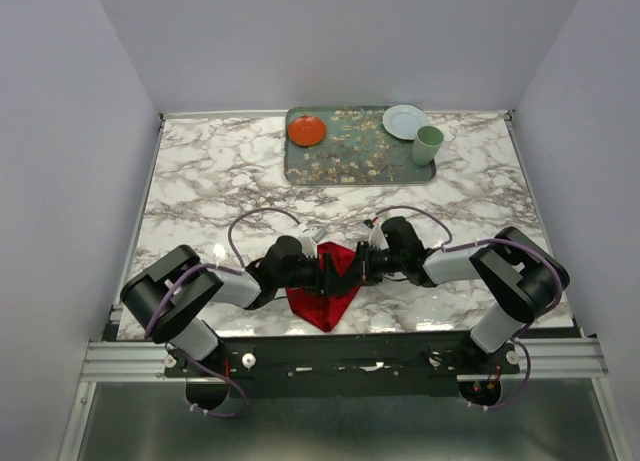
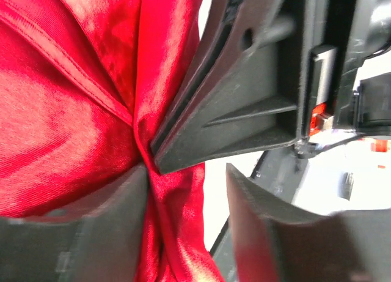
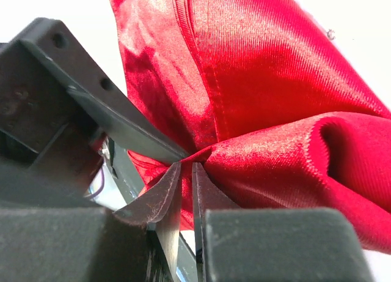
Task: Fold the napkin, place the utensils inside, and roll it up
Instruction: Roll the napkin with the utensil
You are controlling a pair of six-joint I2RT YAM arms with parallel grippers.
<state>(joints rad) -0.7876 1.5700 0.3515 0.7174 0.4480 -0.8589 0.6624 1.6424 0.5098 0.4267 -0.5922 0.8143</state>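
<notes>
Red: one napkin (image 1: 322, 301)

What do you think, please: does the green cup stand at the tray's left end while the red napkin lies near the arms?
Not quite: the top view shows the green cup at the right end of the tray; the red napkin part is correct.
</notes>
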